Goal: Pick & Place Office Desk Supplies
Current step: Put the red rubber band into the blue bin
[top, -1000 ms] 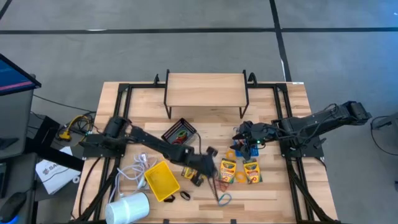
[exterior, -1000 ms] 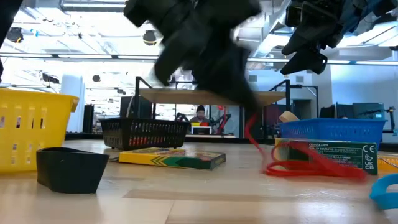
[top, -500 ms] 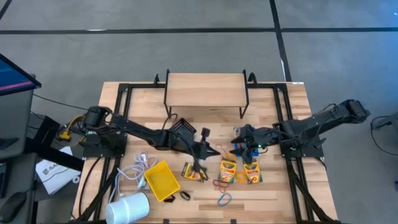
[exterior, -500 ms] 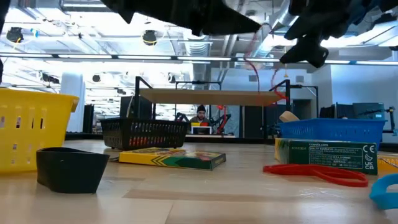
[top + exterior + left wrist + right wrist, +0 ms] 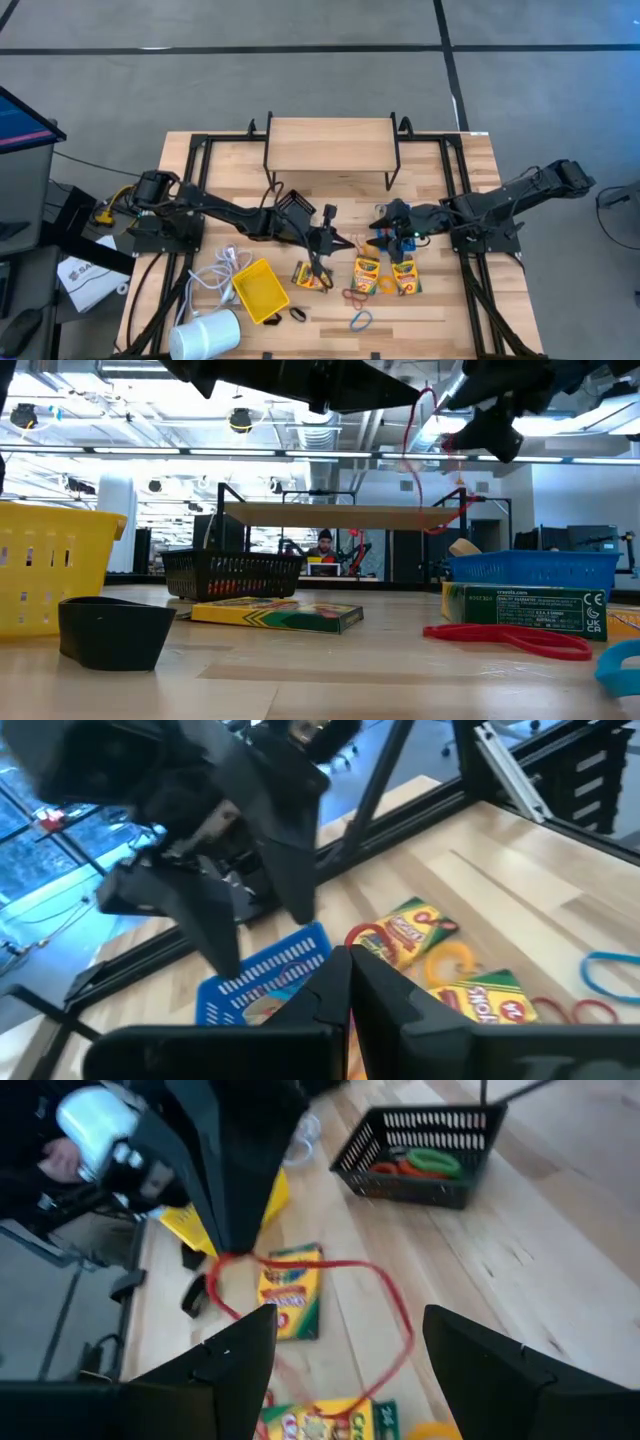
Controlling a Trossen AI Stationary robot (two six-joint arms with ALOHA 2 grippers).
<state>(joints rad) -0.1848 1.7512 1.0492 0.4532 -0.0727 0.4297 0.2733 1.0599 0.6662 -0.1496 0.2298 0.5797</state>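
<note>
My left gripper (image 5: 325, 243) hovers above the middle of the table, shut on a red rubber band (image 5: 348, 243) that hangs clear of the wood. My right gripper (image 5: 350, 1370) is open and faces it from the table's right, above the blue bin (image 5: 408, 238). The band's loop (image 5: 310, 1263) hangs in front of its spread fingers; whether they touch it, I cannot tell. Three crayon boxes (image 5: 367, 272) lie flat on the table. A second red band (image 5: 505, 637) and a blue one (image 5: 360, 320) lie near the near edge. The black bin (image 5: 430, 1150) holds coloured bands. My left gripper pinches the red rubber band at one end of its loop (image 5: 222, 1260) between its two fingertips (image 5: 235, 1230), which point nearly sideways. The band is lifted clear and droops as a slack loop (image 5: 408, 455) toward my right gripper.
A yellow bin (image 5: 262, 290) and a dark clip (image 5: 297, 314) sit near the near-left part. A white cylinder (image 5: 208, 333) and a white coiled cable (image 5: 220, 270) lie at the near-left corner. A wooden shelf on black legs (image 5: 330, 145) stands at the far side.
My left gripper has risen from the table and moved toward the far edge, carrying the red band with it. The band, which trailed onto the wood a second ago, now hangs clear and has swung toward my right gripper.
</note>
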